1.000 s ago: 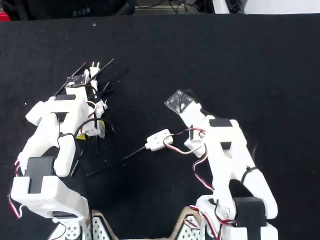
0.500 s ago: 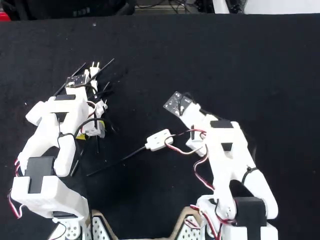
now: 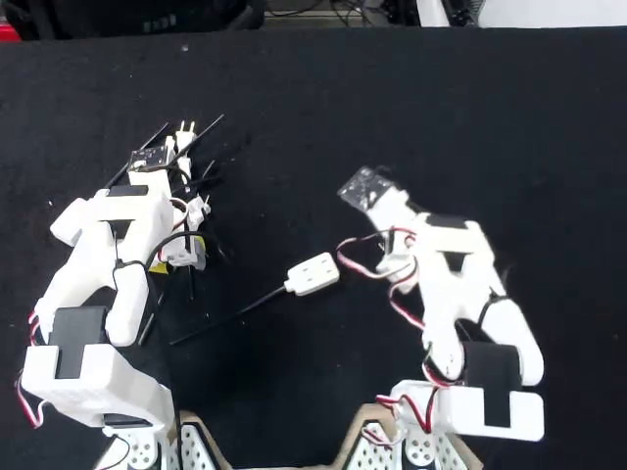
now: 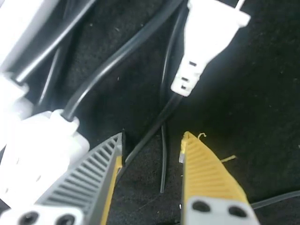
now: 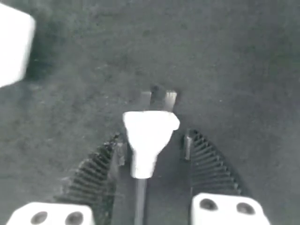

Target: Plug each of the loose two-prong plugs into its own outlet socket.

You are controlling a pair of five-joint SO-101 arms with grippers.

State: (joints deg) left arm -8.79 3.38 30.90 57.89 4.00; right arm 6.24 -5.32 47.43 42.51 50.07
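Plug (image 5: pixel 150 125): between the right gripper's open jaws, prongs pointing away, just above the table (image 3: pixel 441 98) near the high view's centre.
Change: the right arm has swung right and up-frame, away from the outlet (image 3: pixel 312 273) (which hasn't budged).
Meaning: not seated yet; probably needs a fresh approach.
Left gripper (image 4: pixel 152 140): jaws apart over a spare plug (image 4: pixel 206 37), upper left, unmoved.

- Black table cover (image 3: pixel 509 127): matte dark fabric, spans the work surface from side to side.
- Pale speck (image 3: pixel 185 46): lies on the cover near its far edge.
- Yellowish fibre strands (image 4: pixel 228 159): loose on the cover.
- Red object (image 3: pixel 8 32): beyond the far left corner, cut off by the picture edge.
- White surface (image 3: pixel 549 12): beyond the far right edge.
- Dark cables (image 3: pixel 343 10): behind the far edge, near centre.
- Tan board (image 3: pixel 284 462): at the near edge.
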